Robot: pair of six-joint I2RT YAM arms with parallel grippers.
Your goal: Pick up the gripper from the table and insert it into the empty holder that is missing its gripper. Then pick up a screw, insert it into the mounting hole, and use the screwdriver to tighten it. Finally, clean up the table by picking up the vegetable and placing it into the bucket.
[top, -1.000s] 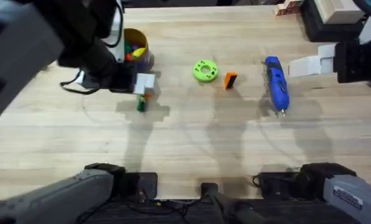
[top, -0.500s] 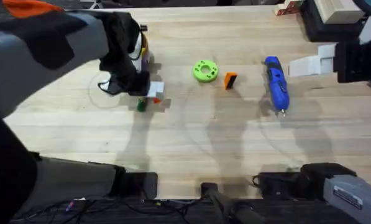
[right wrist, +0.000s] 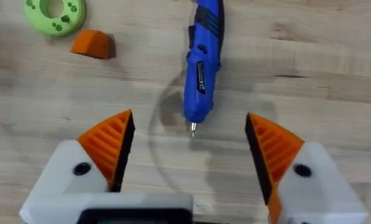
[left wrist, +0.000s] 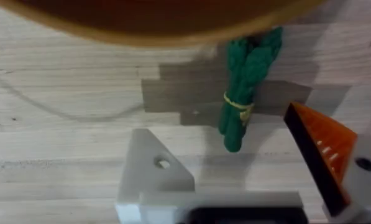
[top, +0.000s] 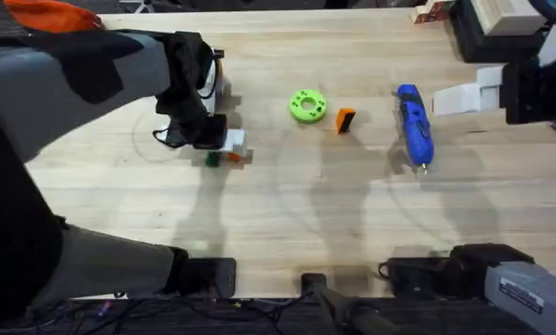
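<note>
- The left end effector (top: 223,151) is seen low over the far-left part of the wooden surface (top: 287,214), its wide-spread fingers straddling the vegetable (top: 211,159), and nothing is held between them.
- In the left wrist view, the vegetable (left wrist: 242,93) lies flat between a bare white holder (left wrist: 153,169), which carries no orange tip, and the finger with the orange ribbed pad (left wrist: 319,152); neither one touches it.
- The yellow rim of the bucket (left wrist: 154,25) is seen just beyond the vegetable's leafy end.
- The right end effector (right wrist: 191,152) is held wide open above the surface and grasps nothing.
- The blue screwdriver (top: 413,126) lies on the far-right part of the surface, its metal tip (right wrist: 192,129) pointing toward the gap between the right fingers.
- The small orange gripper (top: 345,120) rests between the screwdriver and the lime-green disc (top: 307,105), just beside the disc and apart from both.
- A broad bare stretch of surface is left along the near edge, in front of all the objects.
</note>
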